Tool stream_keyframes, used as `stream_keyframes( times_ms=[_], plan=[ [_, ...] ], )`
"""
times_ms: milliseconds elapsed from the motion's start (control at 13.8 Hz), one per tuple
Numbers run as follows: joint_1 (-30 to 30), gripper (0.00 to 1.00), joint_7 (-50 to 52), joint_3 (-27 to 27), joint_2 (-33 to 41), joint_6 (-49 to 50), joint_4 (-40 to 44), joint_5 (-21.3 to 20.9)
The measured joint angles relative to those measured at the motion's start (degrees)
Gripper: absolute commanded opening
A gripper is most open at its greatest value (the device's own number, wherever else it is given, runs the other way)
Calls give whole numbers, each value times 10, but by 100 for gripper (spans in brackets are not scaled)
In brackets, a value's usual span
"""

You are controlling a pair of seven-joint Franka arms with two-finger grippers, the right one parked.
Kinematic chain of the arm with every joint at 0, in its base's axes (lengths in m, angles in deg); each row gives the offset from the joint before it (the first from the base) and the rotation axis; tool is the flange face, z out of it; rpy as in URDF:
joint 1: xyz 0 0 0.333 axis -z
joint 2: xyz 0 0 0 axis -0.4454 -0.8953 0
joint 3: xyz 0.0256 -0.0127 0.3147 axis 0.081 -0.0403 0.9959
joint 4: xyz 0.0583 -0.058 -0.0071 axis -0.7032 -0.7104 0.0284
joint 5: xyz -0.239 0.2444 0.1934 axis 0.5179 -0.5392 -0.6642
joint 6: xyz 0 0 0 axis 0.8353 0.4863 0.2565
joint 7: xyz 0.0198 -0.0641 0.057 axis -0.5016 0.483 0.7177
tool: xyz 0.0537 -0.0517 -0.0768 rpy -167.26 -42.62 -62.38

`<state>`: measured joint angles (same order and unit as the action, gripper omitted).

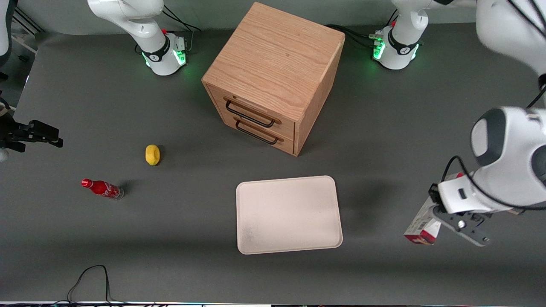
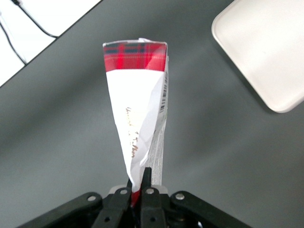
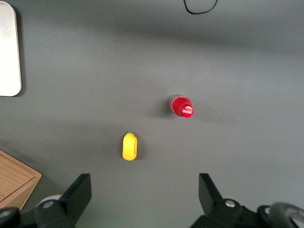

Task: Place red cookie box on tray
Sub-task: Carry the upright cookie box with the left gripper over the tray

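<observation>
Grey table (image 1: 384, 149) – one tray (image 1: 288, 214) | claw (image 2: 138, 187) clamped on one red cookie box (image 2: 137, 114)

A dark grey table (image 1: 85, 106) carries everything. A wooden drawer cabinet (image 1: 273, 76) stands on it, midway between the two arm bases. The tray (image 1: 288, 215) lies flat on the table, nearer the front camera than the cabinet. A yellow object (image 1: 152, 154), possibly a lemon, lies toward the parked arm's end from the cabinet, and a small red soda bottle (image 1: 102, 188) lies nearer the camera than it. The gripper (image 1: 458, 224) is at the working arm's end, pinching the red cookie box (image 1: 420, 226), which seems lifted off the table.
</observation>
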<state>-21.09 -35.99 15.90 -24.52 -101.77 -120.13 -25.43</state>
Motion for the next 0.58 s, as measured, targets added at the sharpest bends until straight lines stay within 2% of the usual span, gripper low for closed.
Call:
stream_keyframes(
  times_ms=[290,580],
  plan=[
    [1,0,8,-1,39,69,26,2],
    [30,0,180,-10,38,69,27,5]
  ],
)
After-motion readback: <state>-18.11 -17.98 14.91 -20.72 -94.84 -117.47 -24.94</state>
